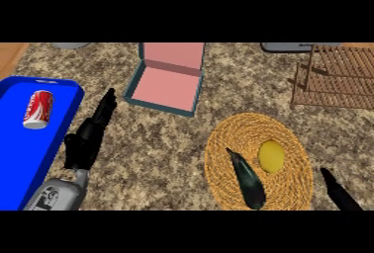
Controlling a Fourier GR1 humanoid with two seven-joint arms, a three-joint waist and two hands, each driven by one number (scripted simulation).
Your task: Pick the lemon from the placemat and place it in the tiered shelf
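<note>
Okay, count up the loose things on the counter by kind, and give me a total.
Lemon: 1
Eggplant: 1
Soda can: 1
Woven placemat: 1
Blue tray: 1
Open pink box: 1
Wooden tiered shelf: 1
Total: 7

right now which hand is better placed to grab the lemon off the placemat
Right. The right hand shows at the lower right, just beside the placemat holding the lemon. The left hand sits across the counter by the blue tray.
</note>
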